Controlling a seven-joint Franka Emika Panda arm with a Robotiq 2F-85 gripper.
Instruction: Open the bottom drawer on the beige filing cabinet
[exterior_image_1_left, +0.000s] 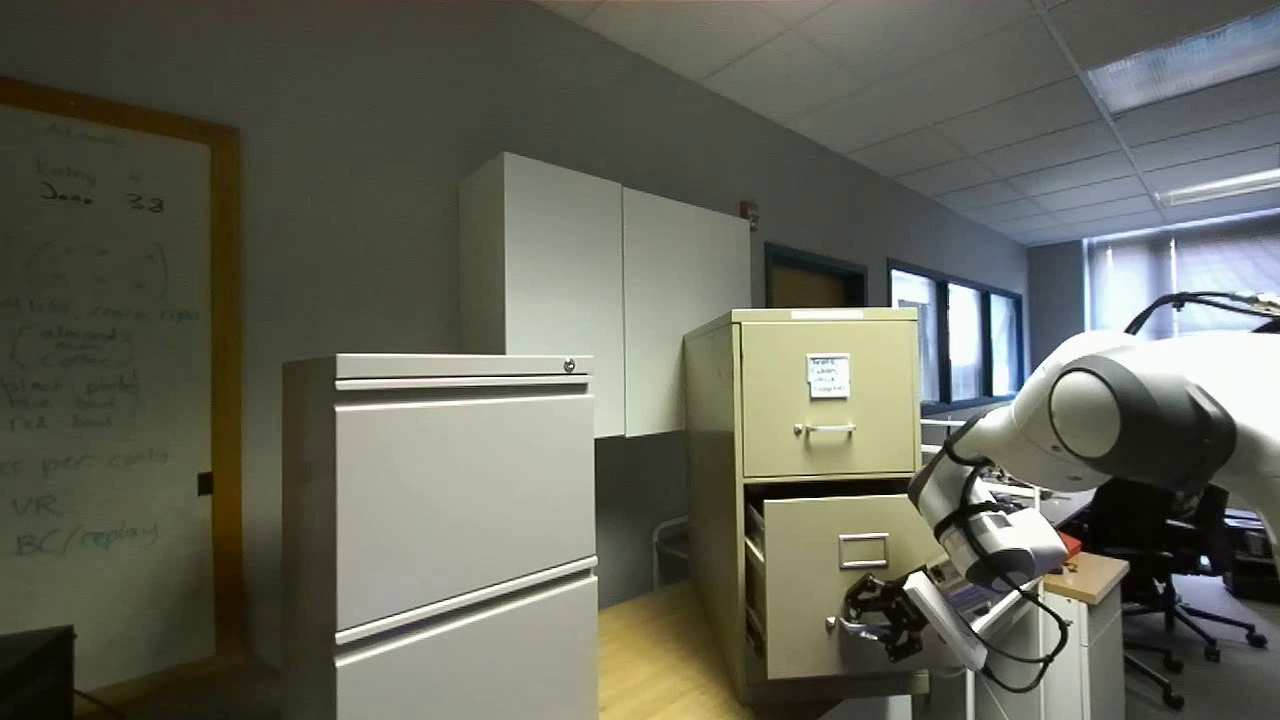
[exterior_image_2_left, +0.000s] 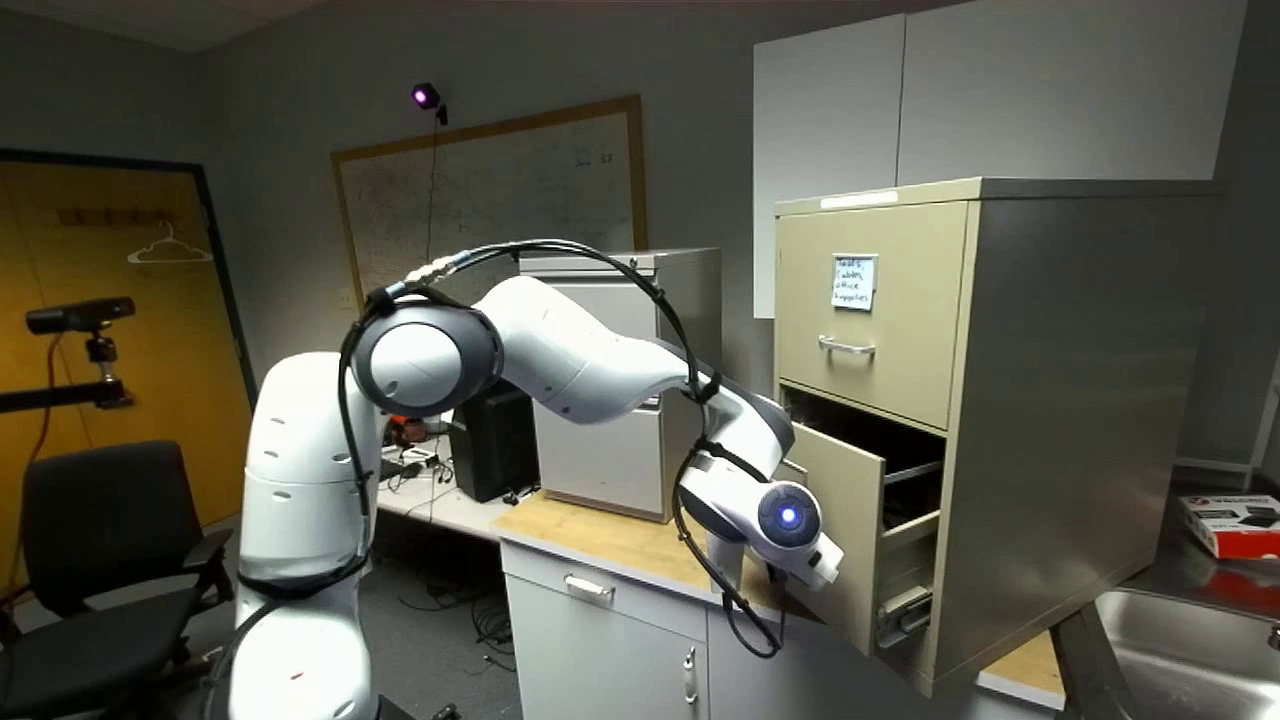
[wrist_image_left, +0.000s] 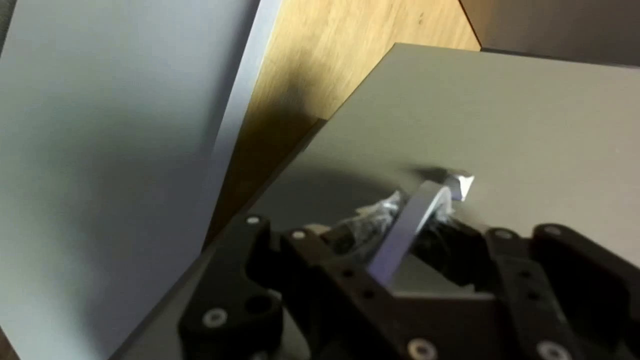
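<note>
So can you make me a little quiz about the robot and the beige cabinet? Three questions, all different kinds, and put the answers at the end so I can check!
1. True or false: on the beige filing cabinet, the bottom drawer stands open.

2. Pick one. What is on the front of the top drawer?
A: a clothes hanger
B: a white paper sheet with writing
C: a clock

3. Look at the wrist view. What is the gripper closed on?

Key:
1. True
2. B
3. The bottom drawer's silver handle
</note>
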